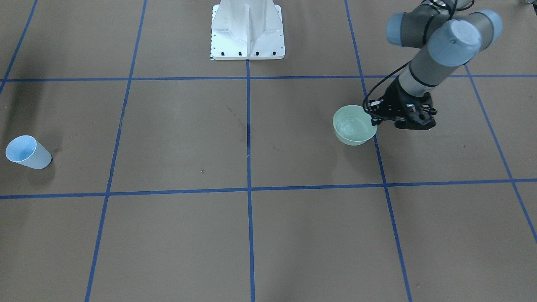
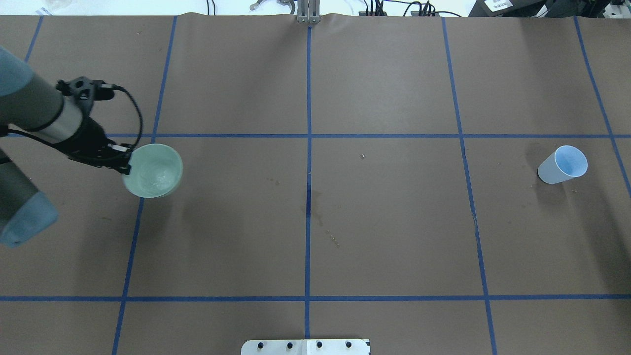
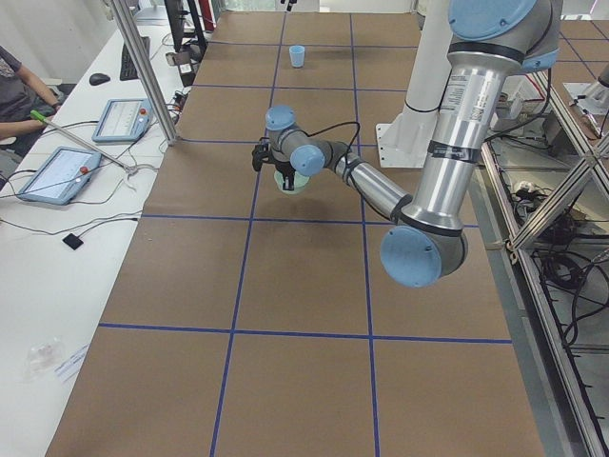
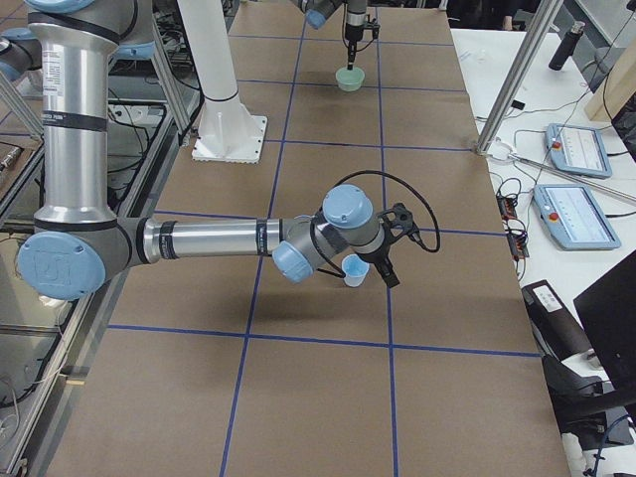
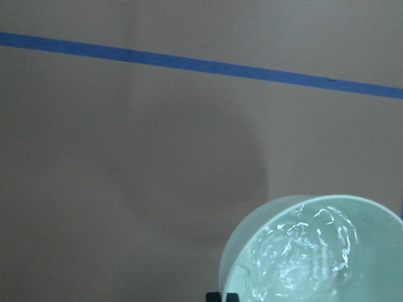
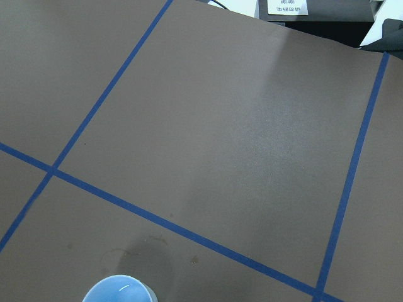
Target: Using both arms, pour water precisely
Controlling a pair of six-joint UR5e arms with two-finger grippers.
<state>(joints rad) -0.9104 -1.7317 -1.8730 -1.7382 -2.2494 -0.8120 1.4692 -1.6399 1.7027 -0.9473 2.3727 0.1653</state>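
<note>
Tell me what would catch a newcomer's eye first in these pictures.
First, the pale green bowl on the robot's left side, gripped at its rim by the left claw, with the water inside glinting white. Next, the light blue cup far off on the robot's right side. Blue tape lines divide the brown table into a grid.

Mint-green bowl [image 2: 153,170], clear water [image 5: 302,251] with white glints, light-blue cup [image 2: 563,165], brown table [image 2: 384,222] gridded in blue tape, grey left arm [image 1: 423,71] with light-blue joint caps, black left gripper [image 1: 373,118], white pedestal base [image 1: 247,29]
</note>
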